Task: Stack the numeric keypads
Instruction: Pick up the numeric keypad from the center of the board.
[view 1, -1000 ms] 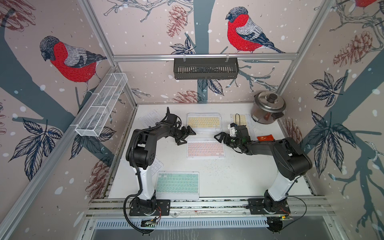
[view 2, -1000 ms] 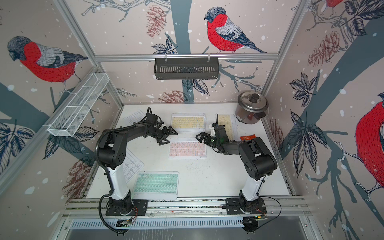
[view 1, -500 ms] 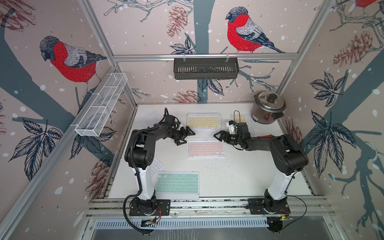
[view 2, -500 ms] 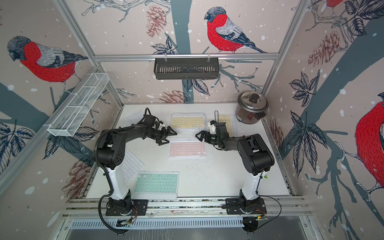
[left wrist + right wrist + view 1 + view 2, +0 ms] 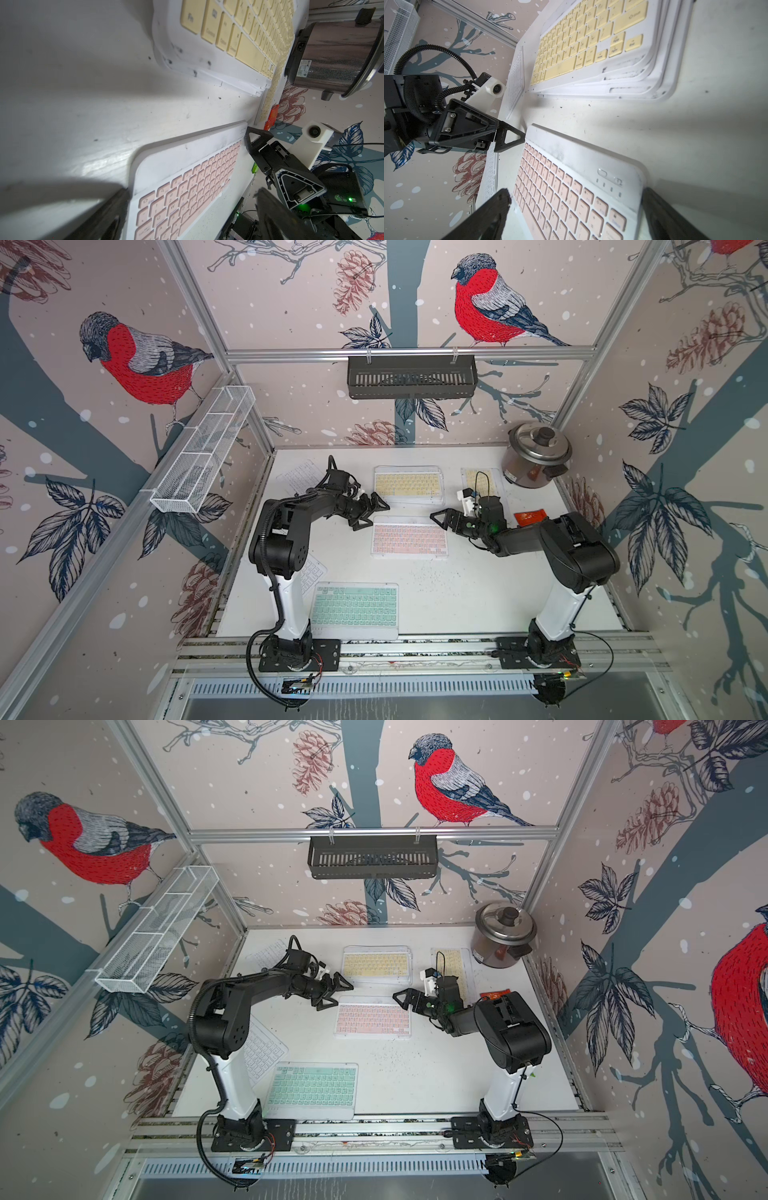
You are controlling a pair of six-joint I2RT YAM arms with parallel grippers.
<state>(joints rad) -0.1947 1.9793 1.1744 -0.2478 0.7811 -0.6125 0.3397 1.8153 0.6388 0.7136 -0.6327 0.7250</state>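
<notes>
A pink keypad lies flat mid-table. My left gripper is open at its left end, and my right gripper is open at its right end; in both wrist views the pink keypad shows between the fingers. Behind it sits a stack of keypads topped by a yellow one. Another yellow keypad lies partly behind the right arm. A mint keypad lies at the front. White keypads lie under the left arm and at the back left.
A steel rice cooker stands at the back right corner, with a red packet in front of it beside the right arm. A black basket hangs on the back wall and a white wire basket on the left wall.
The right arm has shifted slightly. Both grippers stay open at the ends of the pink keypad, and the pink keypad has shifted slightly left.
</notes>
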